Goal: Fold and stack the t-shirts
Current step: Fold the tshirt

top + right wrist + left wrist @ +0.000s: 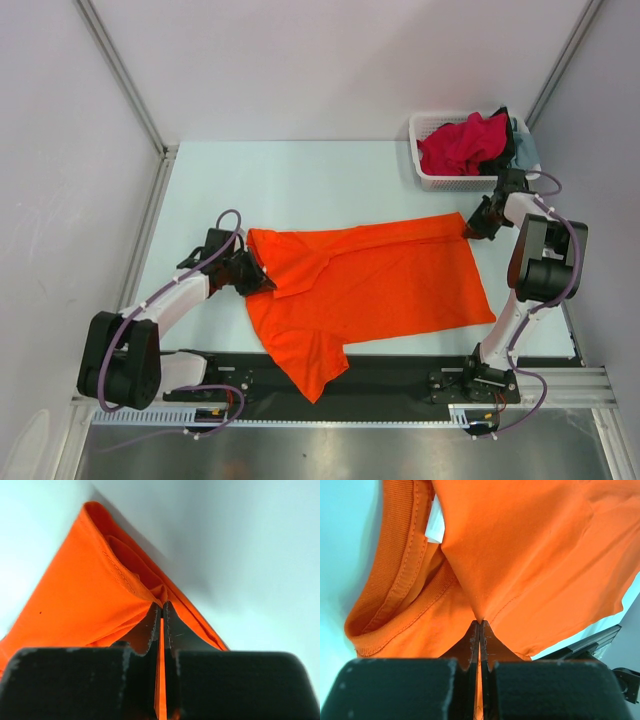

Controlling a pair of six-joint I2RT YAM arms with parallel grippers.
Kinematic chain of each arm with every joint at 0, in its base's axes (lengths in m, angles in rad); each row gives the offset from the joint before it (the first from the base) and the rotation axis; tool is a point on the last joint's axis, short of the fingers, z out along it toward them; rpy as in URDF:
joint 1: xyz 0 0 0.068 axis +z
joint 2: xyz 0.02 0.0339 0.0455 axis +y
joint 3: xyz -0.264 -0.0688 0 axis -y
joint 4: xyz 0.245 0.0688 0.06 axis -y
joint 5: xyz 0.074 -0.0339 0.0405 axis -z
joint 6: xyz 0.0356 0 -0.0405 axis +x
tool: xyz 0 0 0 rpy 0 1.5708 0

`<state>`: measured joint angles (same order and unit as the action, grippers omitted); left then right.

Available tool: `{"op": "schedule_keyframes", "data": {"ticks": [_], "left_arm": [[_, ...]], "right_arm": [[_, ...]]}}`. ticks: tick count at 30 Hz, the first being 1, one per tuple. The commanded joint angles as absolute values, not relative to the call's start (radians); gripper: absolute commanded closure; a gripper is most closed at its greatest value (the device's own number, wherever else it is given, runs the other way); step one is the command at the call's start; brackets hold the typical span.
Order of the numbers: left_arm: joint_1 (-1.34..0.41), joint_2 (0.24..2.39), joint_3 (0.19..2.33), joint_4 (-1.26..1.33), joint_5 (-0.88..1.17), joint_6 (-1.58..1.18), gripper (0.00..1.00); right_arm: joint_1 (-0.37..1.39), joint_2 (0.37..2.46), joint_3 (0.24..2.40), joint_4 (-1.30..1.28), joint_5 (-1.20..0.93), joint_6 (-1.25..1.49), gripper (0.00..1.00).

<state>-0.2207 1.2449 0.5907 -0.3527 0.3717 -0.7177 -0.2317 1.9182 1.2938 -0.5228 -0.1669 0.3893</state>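
Lab robot cell, not a home: plain white panel walls (330, 60), alu frame posts (121, 75), pale table (300, 180), left arm (165, 300) + right arm (545, 260) bolted to black base rail (400, 372).

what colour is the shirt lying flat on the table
Bright orange; the soft cloth t-shirt shows best in the top external view.

Orange t-shirt (380, 285) spread flat (one sleeve splayed nearward); crimson t-shirt (462, 145) crumpled in basket (440, 183)
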Motion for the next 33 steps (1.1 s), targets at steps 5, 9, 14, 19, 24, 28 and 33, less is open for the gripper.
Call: {"op": "schedule_keyframes", "data": {"ticks": [5, 9, 14, 19, 24, 28, 33], "left_arm": [[-0.226, 1.204, 0.627, -0.377, 0.336, -0.712, 1.0], [-0.225, 1.192, 0.64, -0.397, 0.325, -0.712, 1.0], [-0.221, 1.19, 0.661, -0.417, 0.322, -0.709, 1.0], [-0.221, 1.204, 0.658, -0.422, 0.342, -0.706, 1.0], [-0.221, 1.213, 0.624, -0.432, 0.344, -0.693, 1.0], [-0.213, 1.207, 0.635, -0.485, 0.283, -0.655, 0.75], [-0.109, 1.215, 0.745, -0.525, 0.229, -0.572, 0.33]], "right_arm": [[-0.233, 1.864, 1.359, -0.56, -0.133, 0.357, 1.0], [-0.233, 1.859, 1.361, -0.569, -0.137, 0.357, 1.0], [-0.233, 1.852, 1.368, -0.581, -0.143, 0.359, 1.0], [-0.233, 1.858, 1.368, -0.594, -0.146, 0.36, 1.0], [-0.233, 1.884, 1.351, -0.609, -0.126, 0.362, 0.96], [-0.232, 1.901, 1.358, -0.624, -0.098, 0.347, 0.77], [-0.221, 1.868, 1.42, -0.69, -0.06, 0.321, 0.43]]}}
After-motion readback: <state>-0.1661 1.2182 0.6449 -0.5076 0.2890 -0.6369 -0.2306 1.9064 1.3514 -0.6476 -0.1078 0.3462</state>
